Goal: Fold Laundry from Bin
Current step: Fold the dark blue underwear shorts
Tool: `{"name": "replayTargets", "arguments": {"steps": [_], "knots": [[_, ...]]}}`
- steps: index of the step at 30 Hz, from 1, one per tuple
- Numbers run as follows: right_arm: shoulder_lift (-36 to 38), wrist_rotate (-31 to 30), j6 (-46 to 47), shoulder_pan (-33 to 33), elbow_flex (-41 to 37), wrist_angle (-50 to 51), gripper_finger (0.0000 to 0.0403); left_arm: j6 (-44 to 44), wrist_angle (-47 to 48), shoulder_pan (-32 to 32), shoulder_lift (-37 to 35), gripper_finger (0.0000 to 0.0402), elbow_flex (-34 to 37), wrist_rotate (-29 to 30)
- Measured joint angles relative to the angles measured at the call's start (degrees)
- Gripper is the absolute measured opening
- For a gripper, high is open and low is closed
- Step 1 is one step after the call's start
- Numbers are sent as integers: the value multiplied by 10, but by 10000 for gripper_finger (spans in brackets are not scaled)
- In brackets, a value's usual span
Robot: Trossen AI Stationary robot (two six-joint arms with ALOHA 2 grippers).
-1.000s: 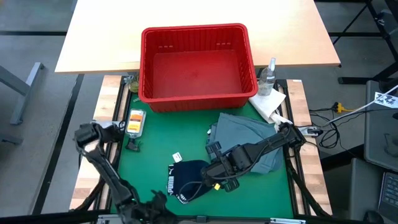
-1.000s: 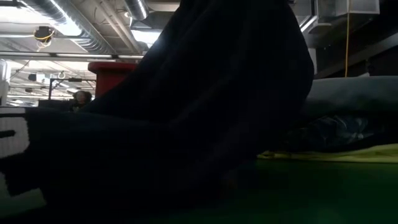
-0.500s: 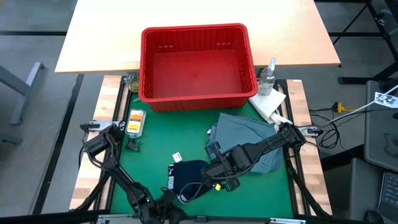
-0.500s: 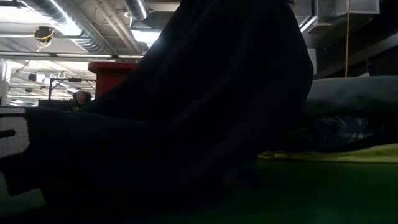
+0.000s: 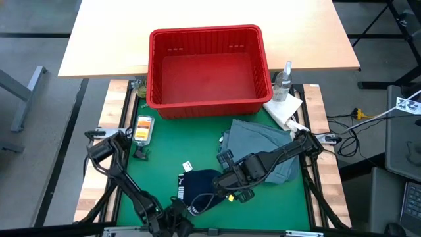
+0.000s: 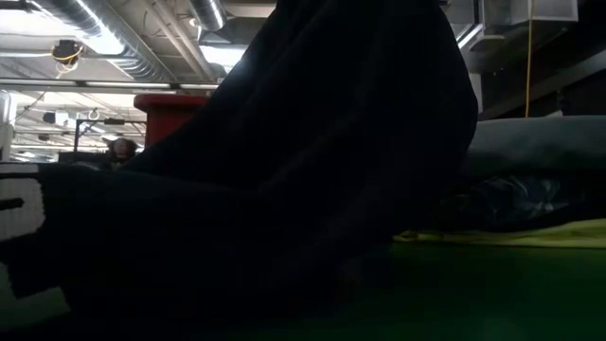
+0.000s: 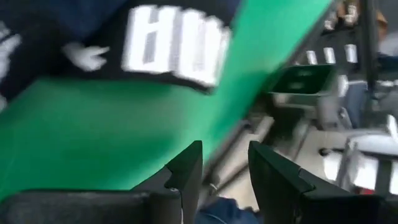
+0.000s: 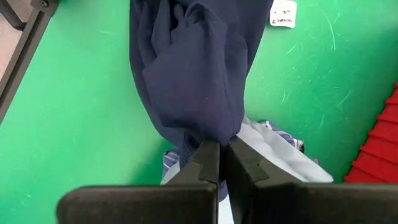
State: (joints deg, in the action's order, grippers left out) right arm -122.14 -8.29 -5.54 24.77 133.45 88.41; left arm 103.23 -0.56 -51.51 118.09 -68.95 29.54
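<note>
The dark navy garment [image 5: 197, 187], with white lettering, lies at the near middle of the green mat [image 5: 164, 141] and rises in a peak to my right gripper [image 8: 218, 152], which is shut on it. My left gripper [image 7: 225, 168] stands open low at the mat's near edge [image 5: 174, 214], just beside the navy garment's lettered end [image 7: 168, 43], with nothing between its fingers. The grey-blue garment [image 5: 256, 141] lies folded on the mat's right, over a plaid one [image 6: 511, 204] and a yellow one [image 6: 530, 232]. The red bin [image 5: 207, 39] stands at the far side. My right gripper pinches a bunched fold of the navy garment [image 8: 208, 134] between its two fingers, coming from above and pointing steeply down. The cloth hangs below the fingers in loose folds. Its lettered lower end [image 5: 186, 194] rests on the mat.
A spray bottle [image 5: 283, 82] and a white paper towel [image 5: 284, 110] sit at the bin's right corner. A yellow-orange item [image 5: 143, 128], a small dark item [image 5: 140, 153] and a white tag [image 5: 187, 166] lie on the mat's left half. A person [image 6: 121, 150] shows far behind.
My left arm has come down and swung toward the table's right along the near edge, closer to the navy garment, then kept still. My right gripper and the garment have not moved.
</note>
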Motion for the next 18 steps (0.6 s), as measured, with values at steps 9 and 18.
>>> {"name": "replayTargets", "arguments": {"steps": [9,18], "knots": [[0,0,-8,0,0,0,10,15,89,-23,-29,124,-1,42],[0,0,-8,0,0,0,10,-45,83,-13,-29,124,-1,80]]}}
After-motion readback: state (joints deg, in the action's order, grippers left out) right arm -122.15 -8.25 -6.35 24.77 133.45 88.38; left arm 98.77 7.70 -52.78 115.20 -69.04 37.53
